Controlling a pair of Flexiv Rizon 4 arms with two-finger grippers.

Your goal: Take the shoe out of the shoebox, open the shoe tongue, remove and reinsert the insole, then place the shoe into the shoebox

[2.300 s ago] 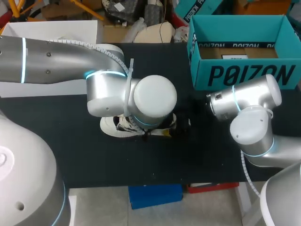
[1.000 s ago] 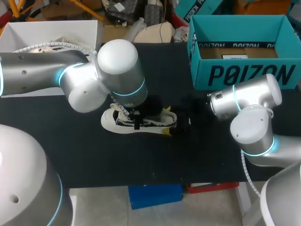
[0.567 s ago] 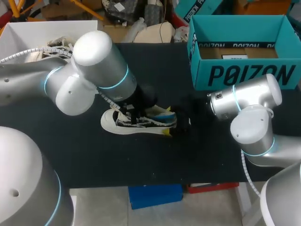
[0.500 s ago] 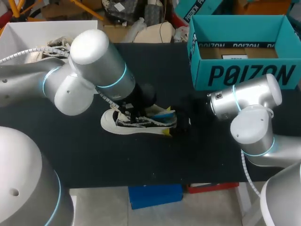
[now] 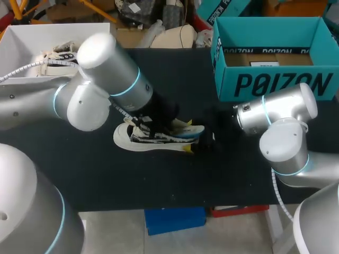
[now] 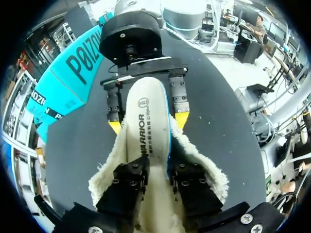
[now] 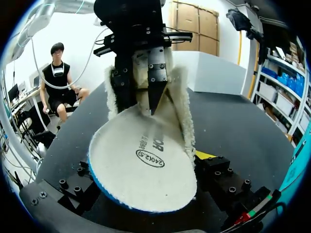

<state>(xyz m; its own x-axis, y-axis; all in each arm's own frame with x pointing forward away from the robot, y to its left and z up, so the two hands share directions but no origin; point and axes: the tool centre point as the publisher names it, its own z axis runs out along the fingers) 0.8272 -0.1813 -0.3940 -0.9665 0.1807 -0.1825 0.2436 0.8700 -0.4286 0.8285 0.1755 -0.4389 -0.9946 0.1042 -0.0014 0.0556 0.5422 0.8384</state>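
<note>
A white and black shoe stands on its sole in the middle of the black table. Its smooth white insole sticks out past the heel, over my right gripper. That gripper's yellow-tipped fingers stand wide apart, pressed on both sides of the fleece-lined heel. My left gripper reaches into the shoe's mouth. Its black fingers are slightly parted, with the insole lying loose between them. The tips are in plain view.
The teal shoebox stands open at the back right of the table, behind my right arm. A white bin with some items sits at the back left. Bare black tabletop runs in front of the shoe.
My left arm has drawn the insole toward the heel, so it now sticks out over the right gripper. The left fingers have parted from a pinch. My right arm has not moved.
</note>
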